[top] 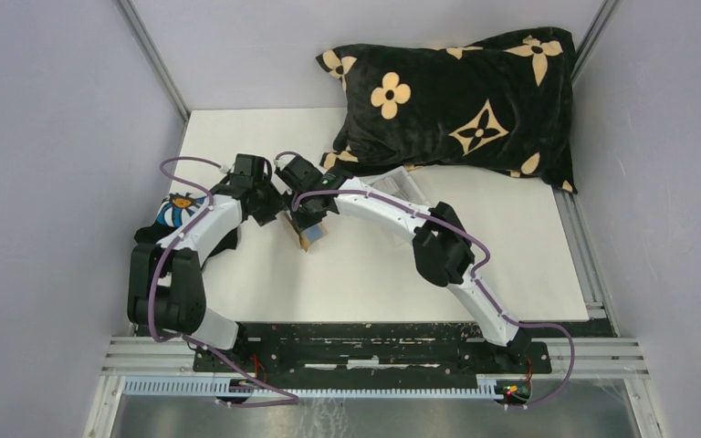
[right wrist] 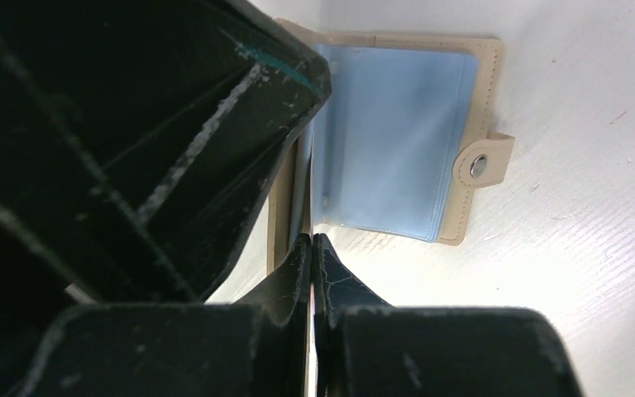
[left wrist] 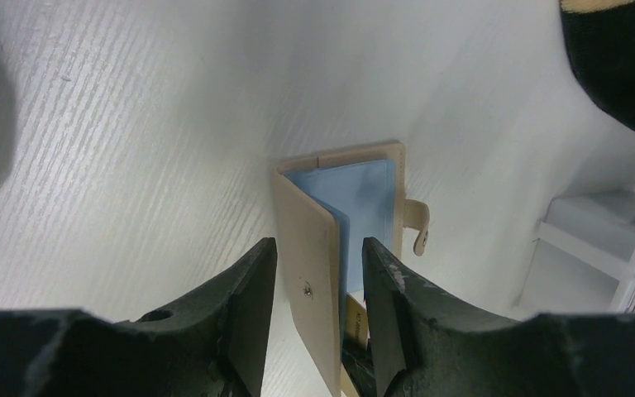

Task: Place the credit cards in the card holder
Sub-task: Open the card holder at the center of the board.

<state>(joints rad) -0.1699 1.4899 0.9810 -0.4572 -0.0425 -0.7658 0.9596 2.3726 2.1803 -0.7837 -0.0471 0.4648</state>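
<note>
The tan card holder (top: 308, 235) lies open on the white mat, its blue plastic sleeves (right wrist: 397, 141) showing and its snap tab (right wrist: 481, 164) to the right. One cover stands upright (left wrist: 310, 256). My left gripper (left wrist: 318, 244) is open and straddles that upright cover, with a gap on the right side. My right gripper (right wrist: 312, 240) is shut on a thin credit card seen edge-on. Its tips are at the holder's near edge, beside the upright cover. A yellowish card (left wrist: 354, 318) shows between the cover and my left gripper's right finger. The other cards are out of view.
A black pillow with tan flowers (top: 465, 100) lies at the back right of the mat. A clear plastic box (left wrist: 595, 240) (top: 400, 182) stands just right of the holder, under the right arm. A blue-and-white patterned item (top: 178, 208) sits under the left arm.
</note>
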